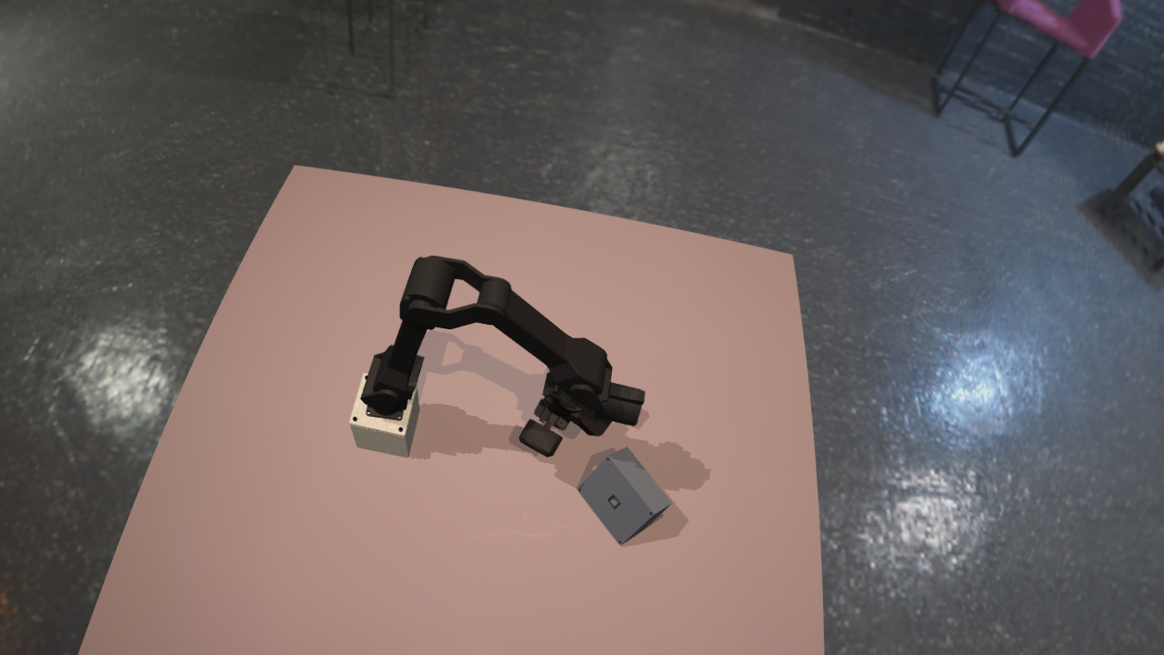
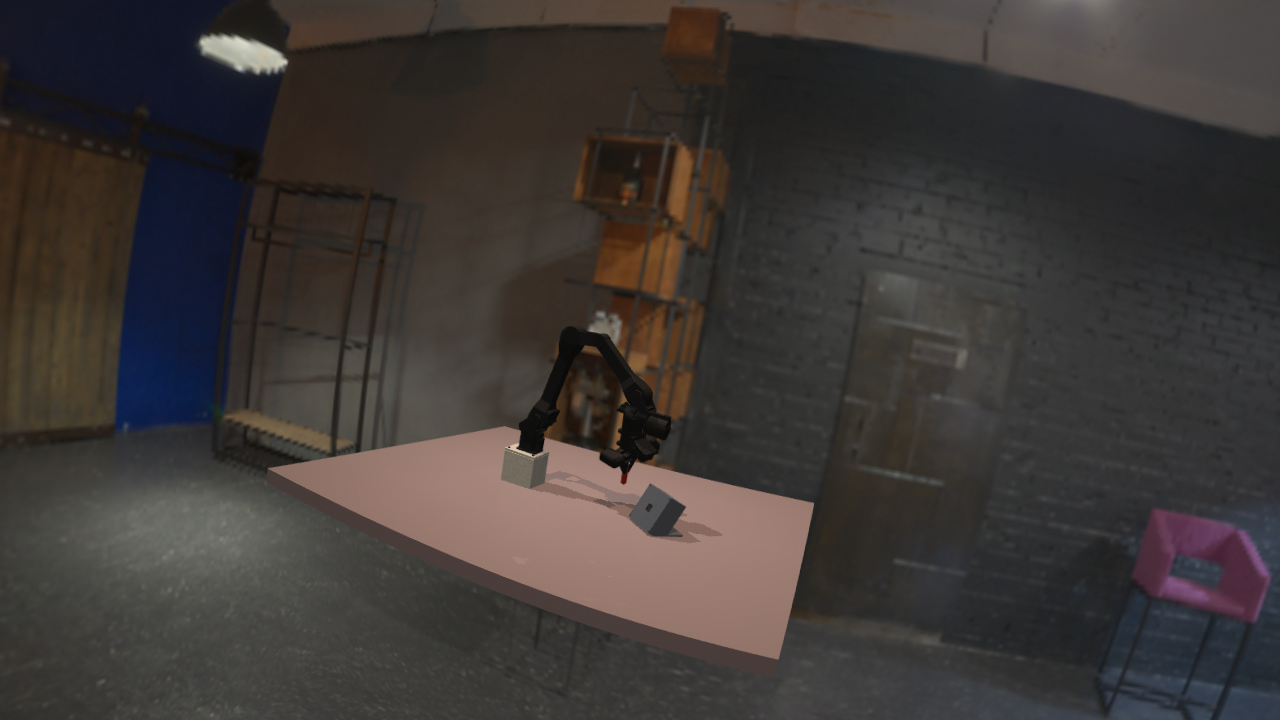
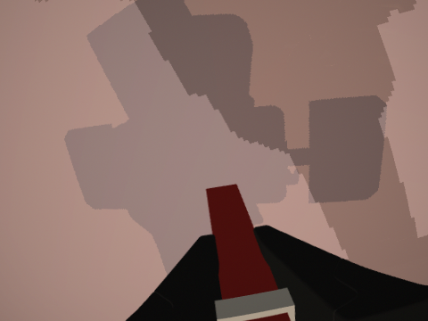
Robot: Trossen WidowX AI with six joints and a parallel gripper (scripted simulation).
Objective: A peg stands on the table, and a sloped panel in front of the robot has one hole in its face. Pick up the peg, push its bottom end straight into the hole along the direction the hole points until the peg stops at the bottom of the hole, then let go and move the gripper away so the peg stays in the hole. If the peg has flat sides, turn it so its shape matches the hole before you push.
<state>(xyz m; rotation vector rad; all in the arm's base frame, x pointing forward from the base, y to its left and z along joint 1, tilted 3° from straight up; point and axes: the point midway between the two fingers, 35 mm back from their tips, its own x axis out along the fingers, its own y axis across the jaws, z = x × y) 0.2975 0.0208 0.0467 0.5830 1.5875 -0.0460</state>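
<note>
Red and flat-sided, the peg (image 3: 239,246) is pinched in the jaws of the gripper (image 2: 623,465), hanging off the pink counter (image 1: 326,529). It sits just left of the grey sloped panel (image 1: 625,497), whose square hole (image 1: 613,501) stays unfilled.

Dark brick wall (image 2: 1029,205) with a worn metal door (image 2: 904,447). A pink chair (image 2: 1199,564) stands on the glossy dark floor (image 2: 161,591). A ceiling lamp (image 2: 243,42) lights wooden crate shelves (image 2: 653,223)

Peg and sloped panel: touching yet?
Apart. The exterior view shows the red peg, held in the gripper, hanging above the table with a gap before the panel.
</note>
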